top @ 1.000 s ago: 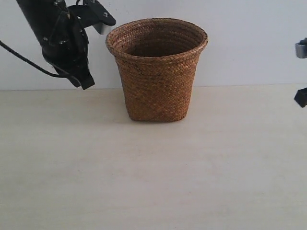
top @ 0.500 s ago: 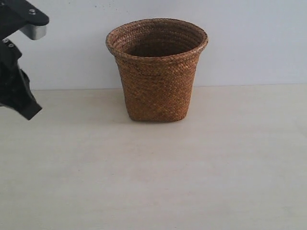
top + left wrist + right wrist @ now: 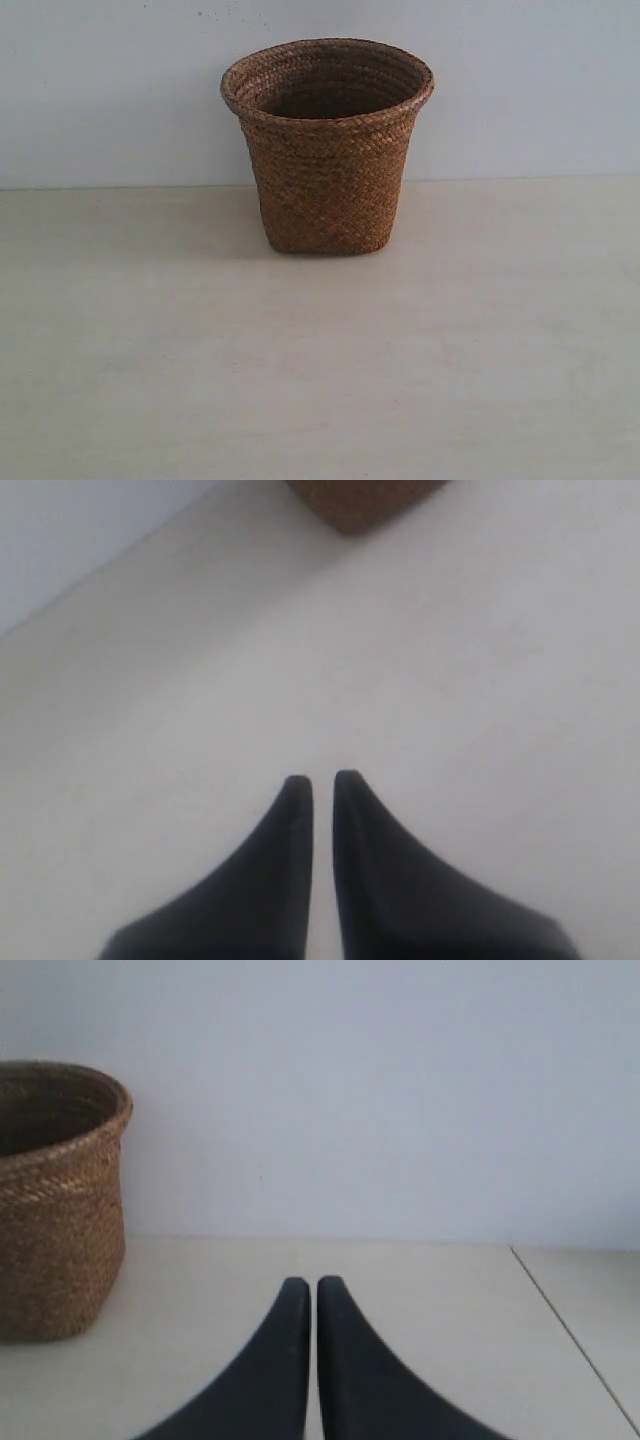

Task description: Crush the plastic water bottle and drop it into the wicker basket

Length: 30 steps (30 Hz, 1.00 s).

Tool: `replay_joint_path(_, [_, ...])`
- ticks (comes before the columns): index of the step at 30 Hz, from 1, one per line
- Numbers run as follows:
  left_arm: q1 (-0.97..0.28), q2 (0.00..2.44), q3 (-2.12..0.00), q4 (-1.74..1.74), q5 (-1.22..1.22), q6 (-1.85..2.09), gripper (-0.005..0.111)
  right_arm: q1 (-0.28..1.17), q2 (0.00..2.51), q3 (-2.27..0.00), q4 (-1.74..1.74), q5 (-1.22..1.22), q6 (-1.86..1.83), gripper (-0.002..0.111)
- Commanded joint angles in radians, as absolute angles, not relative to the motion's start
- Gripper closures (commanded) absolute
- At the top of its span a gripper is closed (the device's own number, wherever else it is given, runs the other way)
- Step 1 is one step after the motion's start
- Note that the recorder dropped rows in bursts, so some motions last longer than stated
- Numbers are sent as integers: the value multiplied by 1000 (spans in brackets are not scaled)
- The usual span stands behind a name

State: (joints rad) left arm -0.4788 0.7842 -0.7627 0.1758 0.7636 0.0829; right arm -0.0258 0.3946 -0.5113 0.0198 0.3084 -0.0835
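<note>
The brown wicker basket [image 3: 327, 150] stands upright at the back middle of the pale table. Its inside is dark and what lies in it cannot be seen. The plastic water bottle shows in no view. Neither arm appears in the exterior view. In the left wrist view my left gripper [image 3: 321, 780] is shut with nothing between its black fingers, over bare table, and a corner of the basket's base [image 3: 360, 500] shows beyond it. My right gripper [image 3: 313, 1285] is shut and empty too, high over the table, with the basket [image 3: 55, 1200] off to one side of it.
A light blue-grey wall [image 3: 520, 80] rises right behind the basket. The pale tabletop [image 3: 320, 370] stretches in front of it. In the right wrist view a thin seam [image 3: 570, 1330] crosses the table surface.
The left arm has withdrawn from beside the basket's rim, leftward and out of the exterior view. The right arm, at the right edge a second ago, has also left the view.
</note>
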Motion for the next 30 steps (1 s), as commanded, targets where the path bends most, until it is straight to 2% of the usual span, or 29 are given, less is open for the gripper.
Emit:
replay_joint_path(1, [-486,616,-681,165,692,29,103,-29,240,-464,50,272,-76,108])
replay_joint_path(9, [-486,345,-512,165,538,14,103,-29,0,-338,146,250,-57,108])
replay_joint_path(16, [-486,187,-402,138,393,14,103,-29,0,-183,196,192,-79,108])
replay_joint_path(30, [-486,146,-382,67,382,14,103,-29,0,-113,196,203,-129,108])
